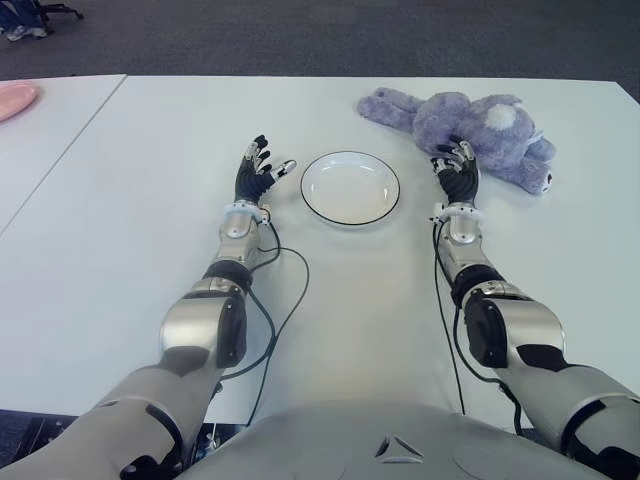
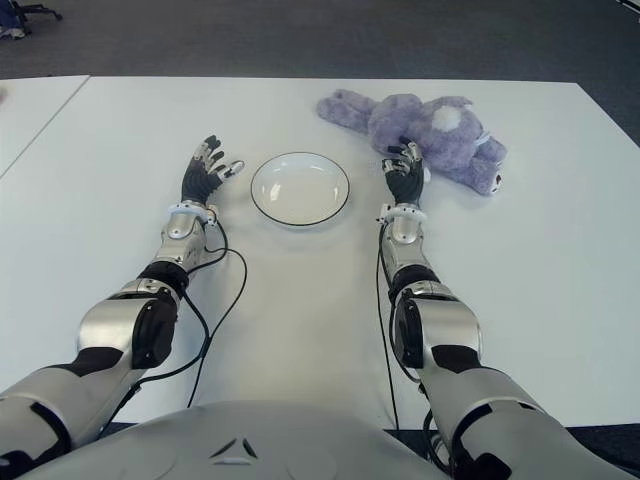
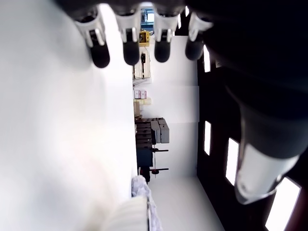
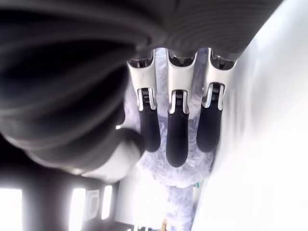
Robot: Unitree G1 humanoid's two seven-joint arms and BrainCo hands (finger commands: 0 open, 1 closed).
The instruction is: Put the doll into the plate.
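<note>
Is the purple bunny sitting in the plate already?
No, the purple doll lies on the table beyond the right hand, and the white plate holds nothing.

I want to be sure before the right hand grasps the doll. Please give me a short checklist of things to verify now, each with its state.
1. Doll within reach of the right hand: ok, the hand is at the doll's near edge.
2. Right hand's fingers extended, holding nothing: ok.
3. Fingers already touching the plush: cannot tell.
4. Plate holds nothing: ok.
5. Left hand out of the way: ok, open, left of the plate.
6. Bare table between doll and plate: ok.
</note>
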